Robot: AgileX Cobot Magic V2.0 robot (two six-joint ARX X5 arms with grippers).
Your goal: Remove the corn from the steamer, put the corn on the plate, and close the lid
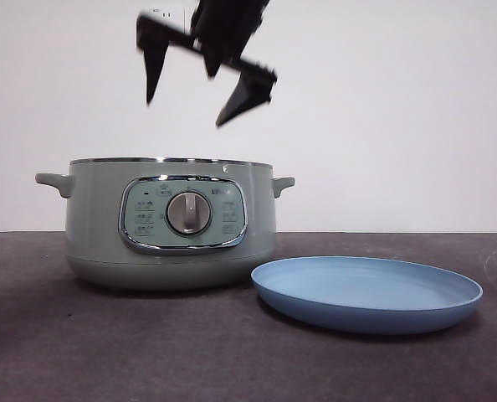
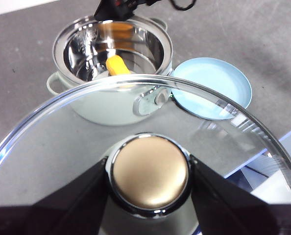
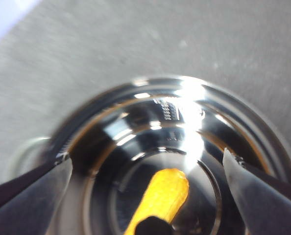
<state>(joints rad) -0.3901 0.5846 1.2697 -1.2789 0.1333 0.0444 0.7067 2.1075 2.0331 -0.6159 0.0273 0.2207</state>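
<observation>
The sage-green steamer (image 1: 98, 226) stands uncovered left of centre on the table, its steel bowl (image 2: 86, 49) bare. The yellow corn (image 2: 117, 65) lies on the bowl's bottom. My right gripper (image 1: 187, 110) hangs open just above the pot's rim. In its own view the corn (image 3: 165, 193) lies between and below the spread jaws, inside the steamer (image 3: 184, 88). My left gripper (image 2: 149, 171) is shut on the knob of the glass lid (image 2: 62, 137), held high and off to the side of the steamer (image 2: 111, 110). The light blue plate (image 1: 366, 293) lies right beside the pot and holds nothing.
A white wall runs behind the dark table top (image 1: 48, 352). In the left wrist view the table's edge (image 2: 263, 152) shows past the plate (image 2: 209, 83), with floor clutter beyond it.
</observation>
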